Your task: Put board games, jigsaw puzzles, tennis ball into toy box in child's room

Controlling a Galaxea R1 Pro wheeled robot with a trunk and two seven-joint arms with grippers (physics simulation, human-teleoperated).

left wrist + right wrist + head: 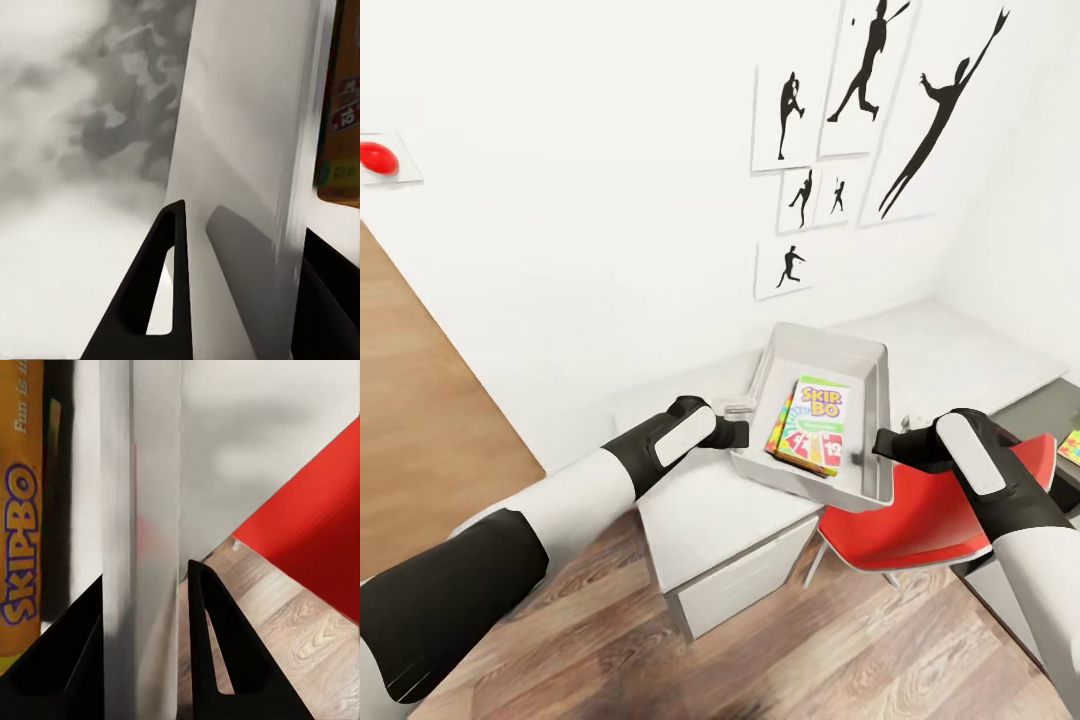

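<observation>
The toy box (812,340), a pale grey tray, is held between my two grippers over the table's (700,500) front edge. Inside lies the white, green and red SKIP BO board game (817,424) on top of a multicoloured flat item (777,434). My left gripper (738,432) is shut on the box's left wall (240,150), with one finger (154,292) outside it. On the right wall (142,547) my right gripper (882,445) is shut, one finger (217,645) outside. The SKIP BO box (19,547) shows just inside that wall. A bright jigsaw puzzle (1072,447) peeks in at the far right.
A red chair (920,520) stands under the box's right corner, tucked by the table's inner corner. White drawers (745,580) face the wooden floor (760,660). The dark grey end section (1050,400) lies right. A brown panel (420,400) stands at left.
</observation>
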